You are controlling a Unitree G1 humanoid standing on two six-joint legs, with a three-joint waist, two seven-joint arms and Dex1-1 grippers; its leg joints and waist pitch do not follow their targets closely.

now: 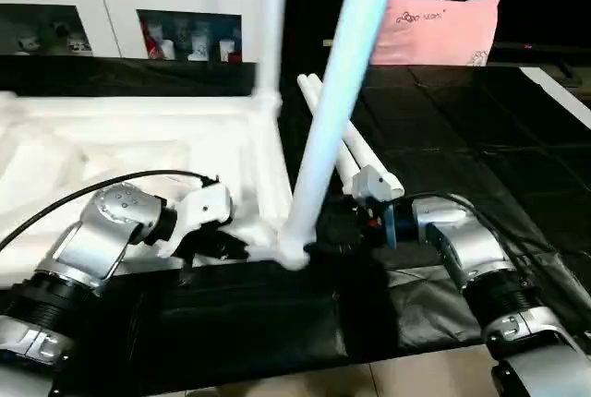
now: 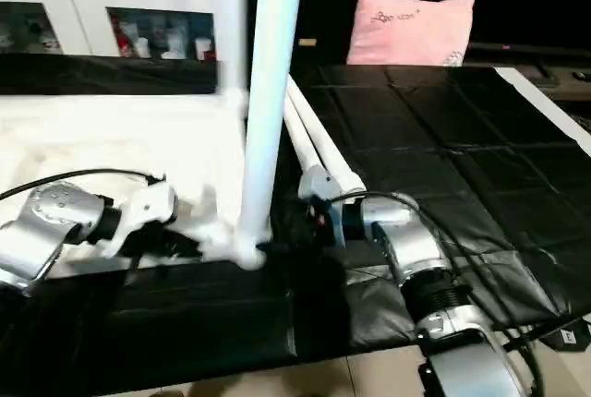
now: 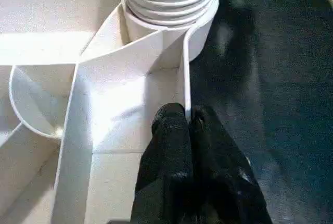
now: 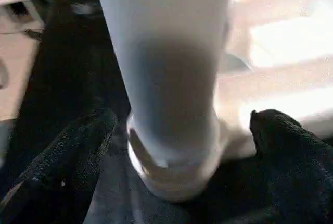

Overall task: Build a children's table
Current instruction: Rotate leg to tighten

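The white tabletop (image 1: 138, 152) lies upside down on the black cloth (image 1: 443, 138), filling the left half of the head view, ribs facing up. One leg (image 1: 337, 92) stands in the near corner socket (image 3: 171, 21) at centre frame, and a second leg (image 1: 273, 28) rises from the far corner at the upper centre. Two spare legs (image 1: 342, 138) lie on the cloth just right of the standing leg. The left gripper (image 3: 190, 130) is clenched with its tips on either side of the tabletop's edge wall, gripping it. The right gripper (image 4: 177, 130) is released, its fingers (image 4: 78, 146) spread wide on either side of the near leg's base. A pink cushion (image 1: 439, 28) sits at the upper right, a white cabinet (image 1: 120, 9) at the upper left.
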